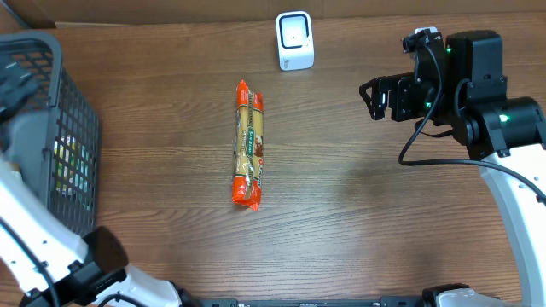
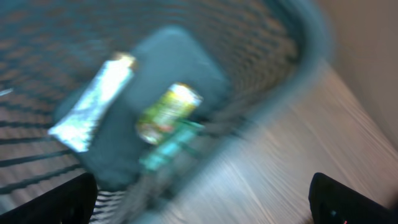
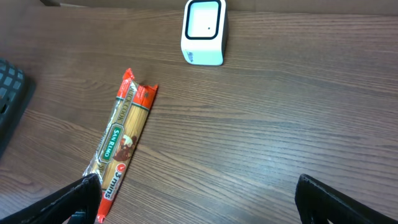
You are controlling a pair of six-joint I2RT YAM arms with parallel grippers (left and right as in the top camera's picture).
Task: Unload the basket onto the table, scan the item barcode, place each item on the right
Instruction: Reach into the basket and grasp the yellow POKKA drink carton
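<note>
A long spaghetti packet [image 1: 248,145] with orange ends lies flat on the desk [image 1: 358,222]. The white scanner [image 1: 294,40] stands upright beyond it, apart.

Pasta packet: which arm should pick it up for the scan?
Right, probably. The right claw is open and its wrist view shows the pasta packet and scanner clearly. The left claw, open too, hangs over the basket, its view off the packet.

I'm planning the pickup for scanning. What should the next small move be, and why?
Probably bring the right gripper left and down over the spaghetti packet. Its jaws stand open and empty, the packet lies flat on the table untouched, and the scanner stands just beyond it; the left gripper is off over the basket.
</note>
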